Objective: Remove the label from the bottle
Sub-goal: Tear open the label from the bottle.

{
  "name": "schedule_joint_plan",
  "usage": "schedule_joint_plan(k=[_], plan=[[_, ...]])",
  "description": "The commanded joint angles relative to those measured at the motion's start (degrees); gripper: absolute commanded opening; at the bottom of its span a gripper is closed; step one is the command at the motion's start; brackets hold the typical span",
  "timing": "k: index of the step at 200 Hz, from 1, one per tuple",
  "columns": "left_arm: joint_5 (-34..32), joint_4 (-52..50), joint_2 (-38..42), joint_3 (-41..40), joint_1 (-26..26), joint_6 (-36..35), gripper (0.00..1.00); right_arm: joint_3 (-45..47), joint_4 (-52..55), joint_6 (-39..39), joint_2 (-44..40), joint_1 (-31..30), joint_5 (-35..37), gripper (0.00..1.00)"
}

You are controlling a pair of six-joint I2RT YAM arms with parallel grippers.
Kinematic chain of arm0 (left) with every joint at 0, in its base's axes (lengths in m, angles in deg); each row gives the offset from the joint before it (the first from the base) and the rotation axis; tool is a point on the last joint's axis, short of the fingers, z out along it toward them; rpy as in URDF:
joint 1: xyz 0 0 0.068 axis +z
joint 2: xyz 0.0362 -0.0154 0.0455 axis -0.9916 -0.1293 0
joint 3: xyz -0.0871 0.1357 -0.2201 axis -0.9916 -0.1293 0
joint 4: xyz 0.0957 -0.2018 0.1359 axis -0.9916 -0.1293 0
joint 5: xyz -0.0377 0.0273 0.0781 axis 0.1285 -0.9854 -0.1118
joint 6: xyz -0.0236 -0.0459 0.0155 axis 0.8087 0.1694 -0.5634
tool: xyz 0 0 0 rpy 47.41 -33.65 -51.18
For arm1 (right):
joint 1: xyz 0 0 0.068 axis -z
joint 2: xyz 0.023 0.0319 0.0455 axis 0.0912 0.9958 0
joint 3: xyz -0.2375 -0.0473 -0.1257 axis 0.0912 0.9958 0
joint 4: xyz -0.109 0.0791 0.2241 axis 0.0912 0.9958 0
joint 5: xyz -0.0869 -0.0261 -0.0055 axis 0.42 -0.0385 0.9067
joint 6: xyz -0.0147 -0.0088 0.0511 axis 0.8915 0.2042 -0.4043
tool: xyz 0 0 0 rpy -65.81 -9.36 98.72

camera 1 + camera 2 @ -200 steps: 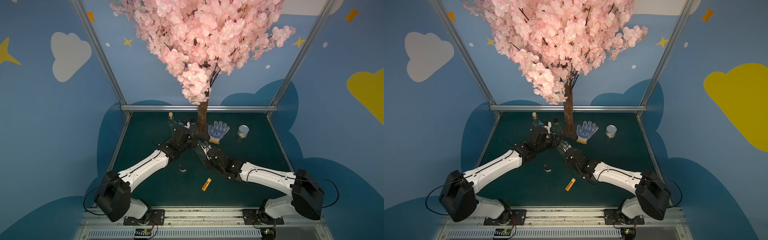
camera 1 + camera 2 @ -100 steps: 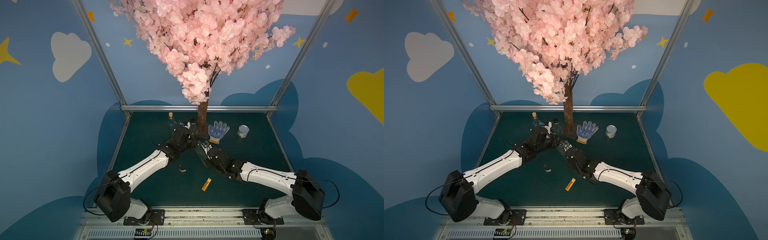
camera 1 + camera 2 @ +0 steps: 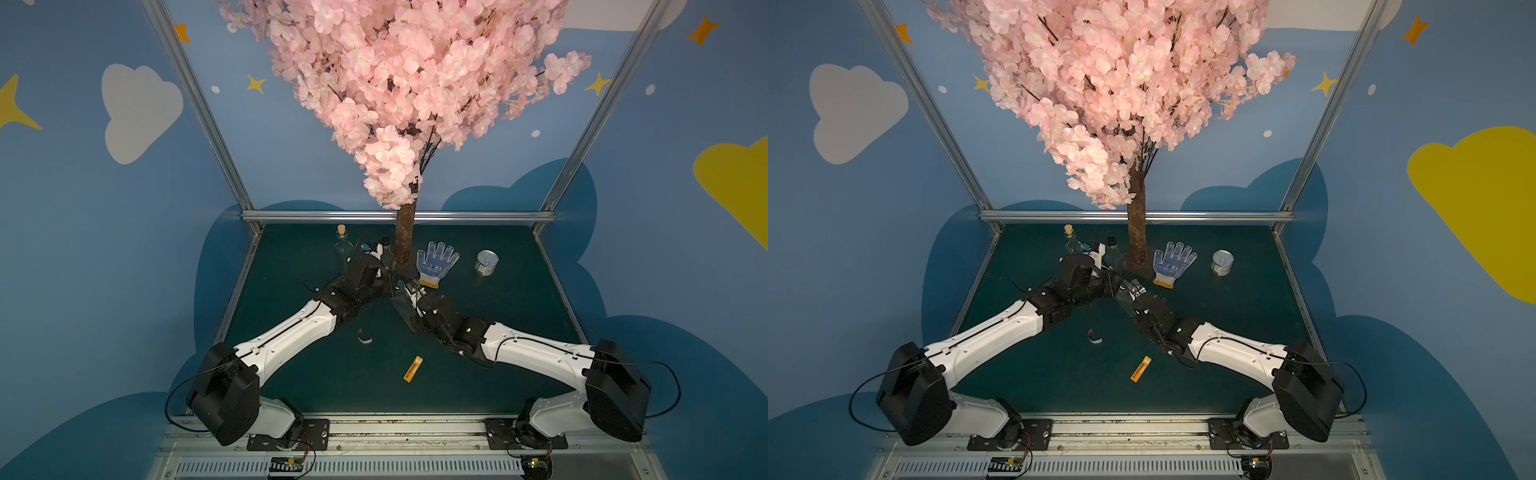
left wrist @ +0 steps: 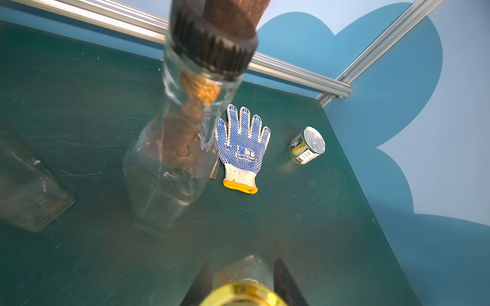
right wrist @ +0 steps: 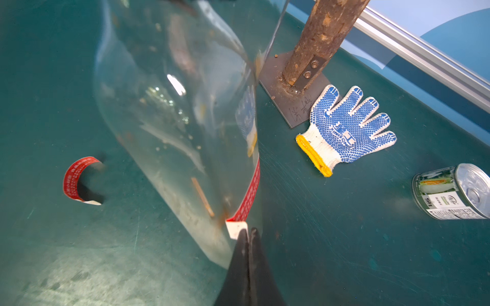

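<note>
While the right end effector has its two black fingers pressed tight together on the white free tab of the label, the rest of that label, a narrow red strip, runs straight ahead from the fingertips. It is stuck along the wall of the clear bottle.

I judge that my next move turns on this relation. The strip's long axis leads directly away from the closed tips, up the bottle's side. So I judge the pull should draw back toward the right wrist and off the glass, following the strip's line and not crossing it.

The right arm is the one on the label. The left end effector is away from it, closed narrowly on the bottle near its yellow-ringed mouth, with glass filling the gap between its fingers.

The bottle hangs between the two end effectors, which sit close together in both top views. Its long axis slants from the left end effector's grip toward the right fingertips. The mouth points at the left end effector, and the base end finishes just beside the right tips. I cannot tell whether that base touches the counter.

A curled red scrap that looks like torn label lies on the counter, beyond the bottle from the right end effector and well apart from its tips.
</note>
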Motion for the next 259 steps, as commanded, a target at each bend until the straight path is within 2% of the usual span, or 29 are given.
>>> schedule_joint_plan(k=[1, 142, 259], plan=[[0.5, -3.8, 1.1, 0.2, 0.5, -3.7, 0.02, -0.1, -0.5, 0.2, -2.1, 1.3, 2.6, 0.00], [2.6, -6.0, 0.8, 1.0, 0.9, -6.4, 0.02, 0.9, -1.0, 0.4, -3.3, 2.0, 2.8, 0.00], [6.5, 0.7, 3.3, -3.3, 1.0, -8.7, 0.02, 0.9, -1.7, 0.0, -1.9, 3.1, 1.4, 0.00]])
